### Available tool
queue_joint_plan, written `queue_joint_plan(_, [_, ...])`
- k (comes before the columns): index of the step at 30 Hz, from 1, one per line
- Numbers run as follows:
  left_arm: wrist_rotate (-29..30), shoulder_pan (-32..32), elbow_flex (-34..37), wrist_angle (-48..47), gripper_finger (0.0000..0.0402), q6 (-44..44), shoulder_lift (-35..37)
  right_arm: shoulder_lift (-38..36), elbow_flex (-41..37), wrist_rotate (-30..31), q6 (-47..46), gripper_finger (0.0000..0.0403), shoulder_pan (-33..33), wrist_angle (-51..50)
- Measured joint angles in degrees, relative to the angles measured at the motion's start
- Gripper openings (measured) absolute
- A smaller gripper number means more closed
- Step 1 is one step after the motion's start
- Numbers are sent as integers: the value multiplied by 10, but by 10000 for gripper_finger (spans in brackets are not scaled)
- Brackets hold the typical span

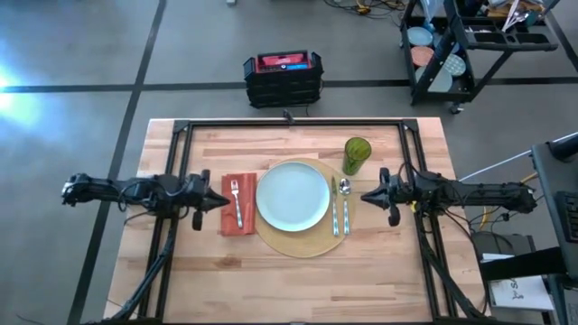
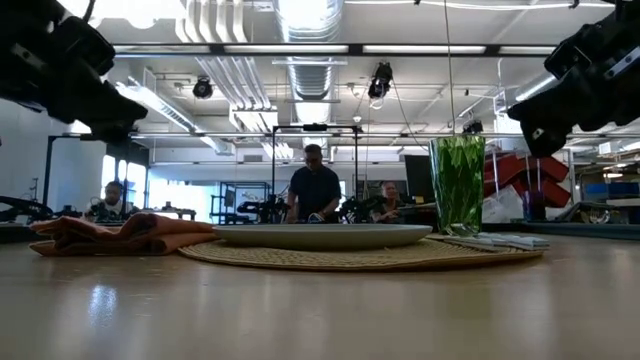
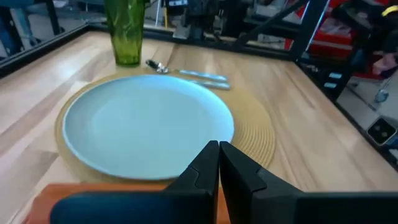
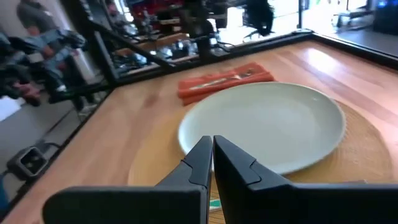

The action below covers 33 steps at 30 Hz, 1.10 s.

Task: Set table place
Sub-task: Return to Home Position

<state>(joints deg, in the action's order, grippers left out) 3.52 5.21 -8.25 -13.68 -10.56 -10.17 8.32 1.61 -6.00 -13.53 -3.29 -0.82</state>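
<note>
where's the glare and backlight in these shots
High view: glare patch on the floor at the left edge. Low view: ceiling lights backlight the left gripper and right gripper into silhouettes; the table shows a sheen. Right wrist view: bright patch on the table.

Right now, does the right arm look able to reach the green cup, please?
Probably yes: the right gripper, shut, hangs beside the placemat, and the green cup stands upright close by, nothing between them.
</note>
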Motion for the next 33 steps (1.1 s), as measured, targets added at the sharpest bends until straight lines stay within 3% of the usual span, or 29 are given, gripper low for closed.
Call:
queue_joint_plan(4, [-14,0,17,56,0,4,-24,-1,0,-13,1,0,0,2])
queue_joint_plan(12, [-45,0,33,80,0,36,-42,-1,1,-15,7,0,0,8])
queue_joint_plan(16, [-29,0,77,215,0,70,-34,-1,15,-19,13,0,0,13])
queue_joint_plan(21, [-7,0,77,205,0,112,-23,-2,39,-92,76,0,0,14])
queue_joint_plan(27, [-5,0,77,162,0,118,0,-27,25,-92,77,0,-1,-26])
queue_joint_plan(33, [-12,0,77,176,0,114,19,-68,5,-90,75,0,-1,-1])
